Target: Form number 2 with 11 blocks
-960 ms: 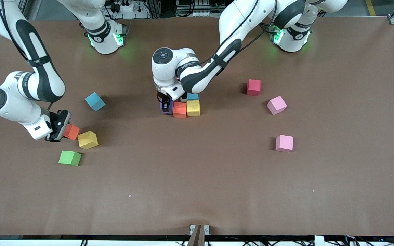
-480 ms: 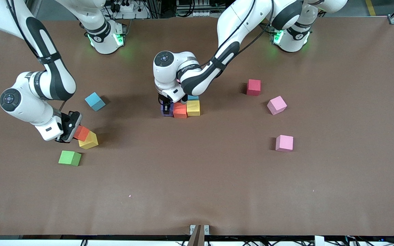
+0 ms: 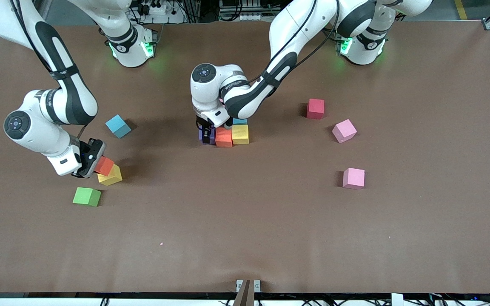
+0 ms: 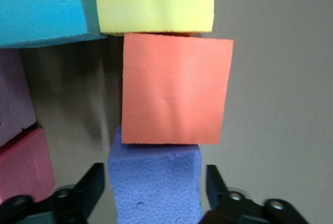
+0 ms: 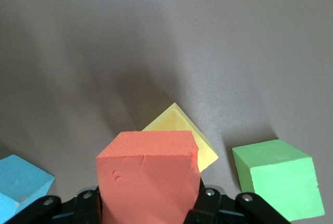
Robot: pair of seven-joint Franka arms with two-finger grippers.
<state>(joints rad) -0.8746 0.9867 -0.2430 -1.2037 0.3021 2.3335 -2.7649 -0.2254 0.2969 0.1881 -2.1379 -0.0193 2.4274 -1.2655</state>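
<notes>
Row-laying step — left gripper (image 3: 206,135) at the mid-table cluster, fingers spread either side of the purple cube (image 4: 155,185), which touches the orange cube (image 4: 176,89). Next, judged: lift clear. Right gripper (image 3: 93,166) clamps an orange block (image 5: 149,174) over the yellow one (image 5: 179,136) — it goes to the cluster. The 2 is about half built.

Left gripper (image 4: 156,195) down low over the brown table (image 4: 276,78), fingers (image 4: 91,185) spread either side of a purple block (image 4: 155,185) with a gap on each side. Purple block touching an orange block (image 4: 177,89), which meets a yellow block (image 4: 156,3). Light blue block (image 4: 41,8) just beside the yellow. Another purple block (image 4: 14,96) and a pink block (image 4: 23,164) at the edge, near the purple one.
</notes>
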